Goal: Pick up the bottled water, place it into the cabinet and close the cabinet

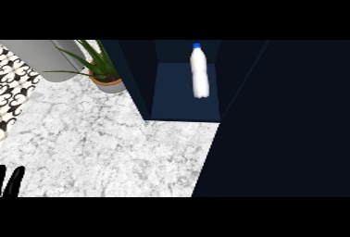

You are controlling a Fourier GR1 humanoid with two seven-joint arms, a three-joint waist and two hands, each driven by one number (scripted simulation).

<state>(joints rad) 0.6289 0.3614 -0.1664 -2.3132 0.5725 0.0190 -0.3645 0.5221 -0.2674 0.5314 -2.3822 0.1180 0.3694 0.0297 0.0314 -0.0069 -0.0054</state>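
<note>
White plastic water bottle with a blue cap (199,74) already inside the dark blue cabinet (184,99), big dark door (280,139) wide open, left hand (12,181) resting low with straight fingers, right hand unseen; next job, likely pushing that door shut.

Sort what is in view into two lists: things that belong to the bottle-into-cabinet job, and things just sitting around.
Belongs to the job:
- bottled water, already inside the cabinet
- cabinet, dark blue
- cabinet door, standing open at the right
- left robot hand, at the lower left edge

Just sitting around:
- potted plant
- grey cylinder behind the potted plant
- marble floor
</note>
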